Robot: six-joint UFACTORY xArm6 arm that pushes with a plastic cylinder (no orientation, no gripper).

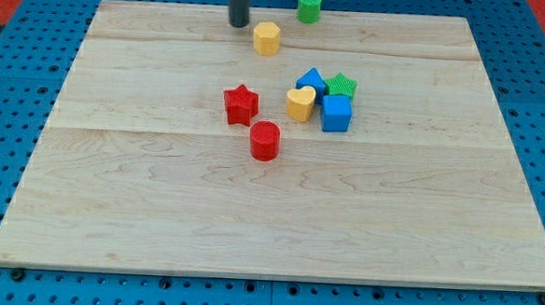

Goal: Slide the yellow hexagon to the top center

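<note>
The yellow hexagon (pixel 266 38) lies on the wooden board (pixel 158 203) near the view's top, a little left of centre. My tip (pixel 238 24) stands just up and left of it, a small gap apart. A green cylinder (pixel 308 6) sits at the board's top edge, to the right of the hexagon and apart from it.
A cluster sits right of centre: a blue triangle-like block (pixel 309 80), a green star (pixel 340 86), a yellow heart (pixel 299 103) and a blue cube (pixel 335 113). A red star (pixel 240 105) and a red cylinder (pixel 265 140) lie to their left.
</note>
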